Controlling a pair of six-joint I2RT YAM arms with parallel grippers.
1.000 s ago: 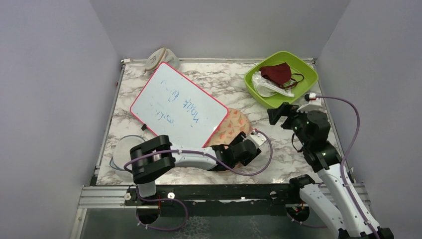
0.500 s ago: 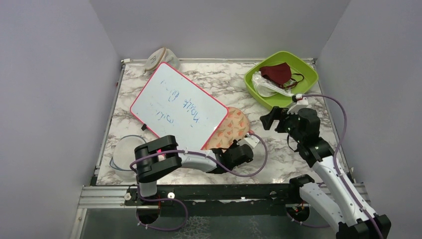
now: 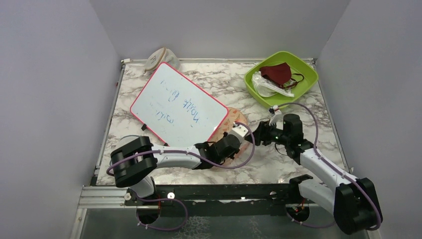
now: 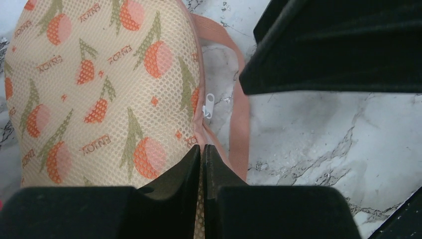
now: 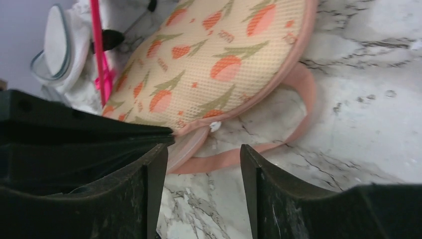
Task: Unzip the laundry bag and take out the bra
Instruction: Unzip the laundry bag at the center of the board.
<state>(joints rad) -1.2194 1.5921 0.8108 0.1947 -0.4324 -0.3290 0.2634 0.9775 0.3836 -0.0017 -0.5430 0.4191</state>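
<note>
The laundry bag [image 3: 233, 122] is a peach mesh pouch with orange and green prints, lying partly under a whiteboard. My left gripper [image 3: 239, 144] is shut on its near pink edge; in the left wrist view mesh shows between the closed fingertips [image 4: 202, 148]. The bag [image 4: 99, 89] fills the left half of that view, with a white zip pull [image 4: 208, 105] and a pink loop strap [image 4: 242, 114] at its rim. My right gripper [image 3: 256, 135] hovers low just right of the bag, jaws apart and empty [image 5: 201, 149], facing the zip pull [image 5: 215, 126]. The bra is hidden.
A pink-framed whiteboard [image 3: 176, 104] leans over the bag's left part. A green bin [image 3: 306, 82] at the back right holds a maroon mask [image 3: 276, 72] and a clear wrapper [image 3: 263, 85]. A beige rounded thing [image 3: 159, 57] lies at the back. A clear bowl [image 3: 122, 149] sits front left.
My left gripper has closed on the bag's edge. The right arm has swung down and left to the bag's right rim, its jaws narrowing.
</note>
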